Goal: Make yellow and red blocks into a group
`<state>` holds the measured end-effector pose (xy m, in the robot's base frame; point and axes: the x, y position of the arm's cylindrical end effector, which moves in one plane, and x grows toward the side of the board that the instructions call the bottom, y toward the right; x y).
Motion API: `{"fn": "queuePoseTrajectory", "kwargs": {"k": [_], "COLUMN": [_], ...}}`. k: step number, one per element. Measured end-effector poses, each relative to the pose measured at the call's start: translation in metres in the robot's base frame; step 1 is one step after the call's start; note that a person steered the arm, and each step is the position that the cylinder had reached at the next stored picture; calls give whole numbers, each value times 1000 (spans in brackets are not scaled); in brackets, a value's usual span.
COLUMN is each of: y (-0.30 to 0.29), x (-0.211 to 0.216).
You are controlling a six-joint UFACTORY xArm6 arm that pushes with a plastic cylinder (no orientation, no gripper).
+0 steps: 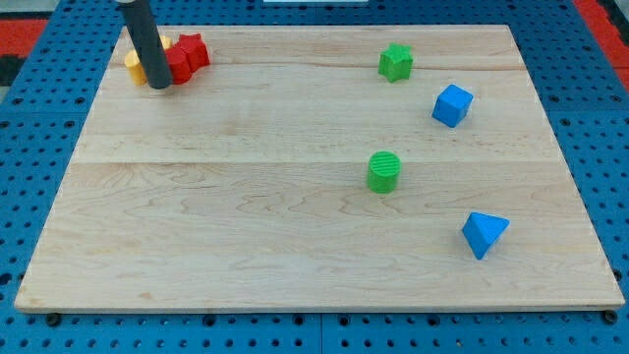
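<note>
Resting on wooden board (295, 197) (blue pegboard (39, 128) around) | my tip (159, 85) touching yellow block (133, 65), red block (187, 55) | no claw

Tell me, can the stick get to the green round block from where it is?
Probably yes. My tip sits at the view's top left by the red blocks and a yellow block. Bare board lies between it and the green round block, with nothing in the way.

A lab bench, by the look of it. The pale wooden tabletop (246, 197) sits on blue perforated mounting board (590, 118) (red matting (29, 25) at 10 o'clock).
</note>
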<state>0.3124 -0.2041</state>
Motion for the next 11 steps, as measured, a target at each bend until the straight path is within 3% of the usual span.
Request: {"fn": "queuePoseTrajectory", "kwargs": {"k": [2,3,4,5,7,11], "y": [100,120,97,30,-99,-66], "x": [-1,-8,17,41,20,-22]}}
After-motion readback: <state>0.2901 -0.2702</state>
